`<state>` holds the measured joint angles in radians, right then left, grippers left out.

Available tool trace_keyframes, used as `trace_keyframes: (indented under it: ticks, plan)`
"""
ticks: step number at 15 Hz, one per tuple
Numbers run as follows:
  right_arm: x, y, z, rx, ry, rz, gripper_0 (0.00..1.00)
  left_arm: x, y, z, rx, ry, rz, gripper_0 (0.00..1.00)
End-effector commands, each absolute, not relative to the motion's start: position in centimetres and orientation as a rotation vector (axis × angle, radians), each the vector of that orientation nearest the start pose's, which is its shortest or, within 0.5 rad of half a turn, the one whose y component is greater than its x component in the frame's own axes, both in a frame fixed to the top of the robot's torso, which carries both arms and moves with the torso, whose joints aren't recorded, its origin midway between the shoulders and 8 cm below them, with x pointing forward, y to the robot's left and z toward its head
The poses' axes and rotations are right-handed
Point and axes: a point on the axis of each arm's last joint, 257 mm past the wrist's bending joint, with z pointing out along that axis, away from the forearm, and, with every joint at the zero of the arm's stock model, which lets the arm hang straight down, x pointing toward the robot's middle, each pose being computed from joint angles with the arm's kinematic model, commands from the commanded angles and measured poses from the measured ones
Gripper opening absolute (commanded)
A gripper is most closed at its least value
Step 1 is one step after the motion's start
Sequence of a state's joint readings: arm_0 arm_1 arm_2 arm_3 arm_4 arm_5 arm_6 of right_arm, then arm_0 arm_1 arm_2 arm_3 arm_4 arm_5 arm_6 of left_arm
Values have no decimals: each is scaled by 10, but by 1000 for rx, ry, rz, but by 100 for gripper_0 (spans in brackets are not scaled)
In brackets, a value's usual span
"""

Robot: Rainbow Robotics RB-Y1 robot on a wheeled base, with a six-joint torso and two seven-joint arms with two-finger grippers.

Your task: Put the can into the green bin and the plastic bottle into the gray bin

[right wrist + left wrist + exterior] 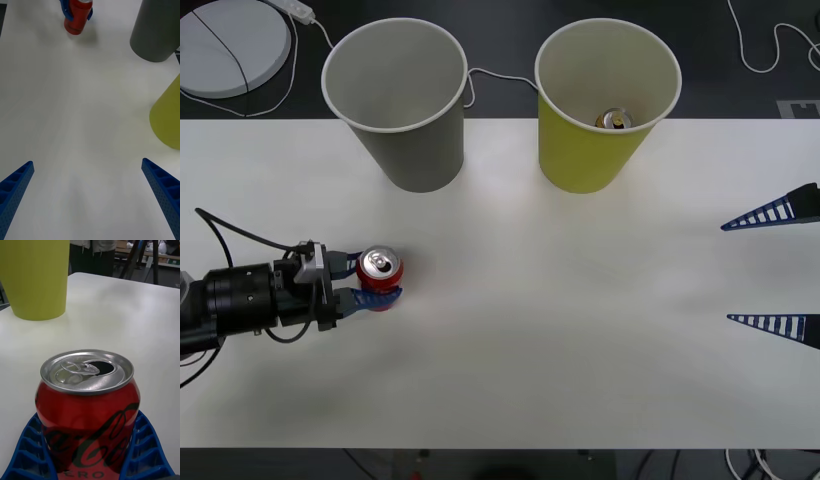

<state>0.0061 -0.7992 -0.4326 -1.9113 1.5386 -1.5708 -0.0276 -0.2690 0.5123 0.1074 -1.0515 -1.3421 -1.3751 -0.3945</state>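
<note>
Gripping the upright red can (379,279), seemingly opened, is the left hand (367,278).

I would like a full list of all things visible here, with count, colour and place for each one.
small red drink can: 1, red with silver top, upright on table's left part, between the left fingers
gray paper-cup-shaped bin: 1, gray, table's far edge, left
yellow-green paper-cup-shaped bin: 1, yellow-green, far edge, right
pale gold-topped can: 1, inside the yellow-green bin
white table: 1, white
left gripper: 1, blue fingers closed around the red can
right gripper: 1, blue fingers open, at table's right edge
</note>
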Motion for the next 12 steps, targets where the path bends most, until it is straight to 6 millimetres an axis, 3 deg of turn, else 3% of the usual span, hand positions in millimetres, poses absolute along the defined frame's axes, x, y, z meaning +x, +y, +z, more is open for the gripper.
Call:
trace_keyframes:
  ticks: [1,5,9,12]
  plan:
    - [360,-292,-153,-1710,1485,171,100,440,215,-263,1248,1469,-621,0]
    - [360,-292,-153,-1710,1485,171,100,446,238,-235,1229,1557,-624,0]
    - [360,-292,-153,-1710,1485,171,100,452,249,-212,1207,1621,-606,0]
    - [360,-292,-153,-1710,1485,171,100,445,256,-200,1270,1689,-508,0]
